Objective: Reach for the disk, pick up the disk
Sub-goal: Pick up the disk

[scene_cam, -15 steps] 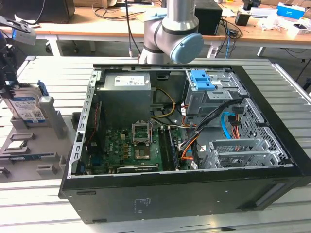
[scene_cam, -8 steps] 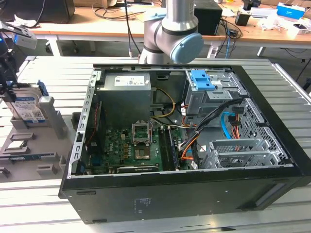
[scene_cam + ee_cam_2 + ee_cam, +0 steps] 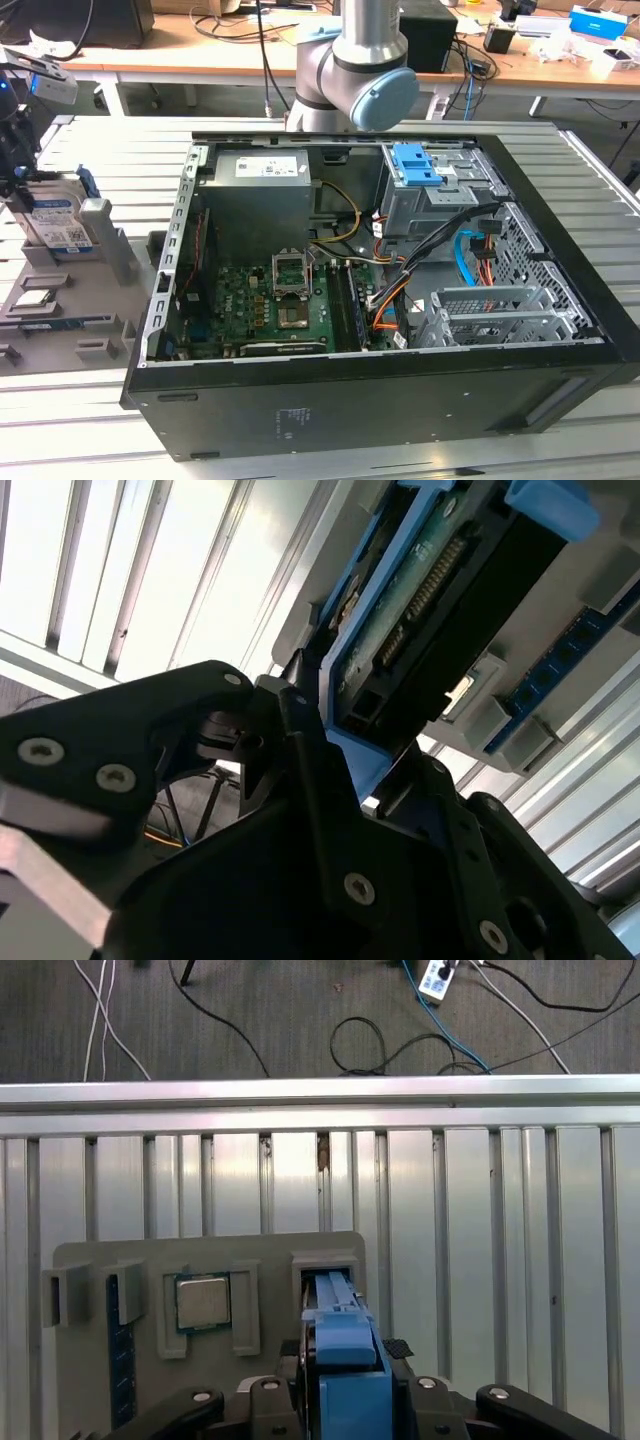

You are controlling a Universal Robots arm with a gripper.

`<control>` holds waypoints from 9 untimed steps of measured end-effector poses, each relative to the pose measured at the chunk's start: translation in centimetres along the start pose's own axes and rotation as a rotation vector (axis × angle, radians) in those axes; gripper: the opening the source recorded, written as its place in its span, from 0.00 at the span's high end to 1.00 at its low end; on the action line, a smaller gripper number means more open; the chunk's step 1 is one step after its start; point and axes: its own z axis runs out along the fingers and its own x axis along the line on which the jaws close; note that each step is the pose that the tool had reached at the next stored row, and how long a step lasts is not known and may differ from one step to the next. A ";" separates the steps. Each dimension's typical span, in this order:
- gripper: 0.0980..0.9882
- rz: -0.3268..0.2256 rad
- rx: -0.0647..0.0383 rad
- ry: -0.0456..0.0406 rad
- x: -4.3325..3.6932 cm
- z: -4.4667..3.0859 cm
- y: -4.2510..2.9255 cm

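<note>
The disk (image 3: 55,218) stands on edge in a slot of the grey holder (image 3: 100,245) at the exterior view's left, its white-and-blue label facing out. My gripper (image 3: 18,150) is right over it. In the first wrist view the disk's blue side rail (image 3: 345,1355) runs up between my two black fingers (image 3: 300,1365), with its far end in the holder's slot (image 3: 325,1265). The second wrist view shows the disk's circuit-board side and connector (image 3: 420,590), and my gripper (image 3: 360,750) is shut on its blue-railed edge.
A square processor chip (image 3: 203,1302) and a blue strip lie in other pockets of the holder (image 3: 100,1260). The open black computer case (image 3: 380,400) fills the slatted metal table (image 3: 90,420), with a grey power supply (image 3: 262,195) and a blue latch (image 3: 415,165) inside. Cables lie on the floor beyond the table edge (image 3: 320,1095).
</note>
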 end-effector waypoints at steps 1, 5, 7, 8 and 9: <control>0.66 0.000 0.000 -0.0003 0.00 0.00 0.00; 0.70 0.000 0.000 -0.0002 0.00 0.00 0.00; 0.70 -0.001 0.000 -0.0003 0.00 0.00 0.00; 0.70 -0.001 0.000 -0.0002 0.00 0.00 0.00; 0.70 -0.001 0.000 -0.0002 0.00 0.00 0.00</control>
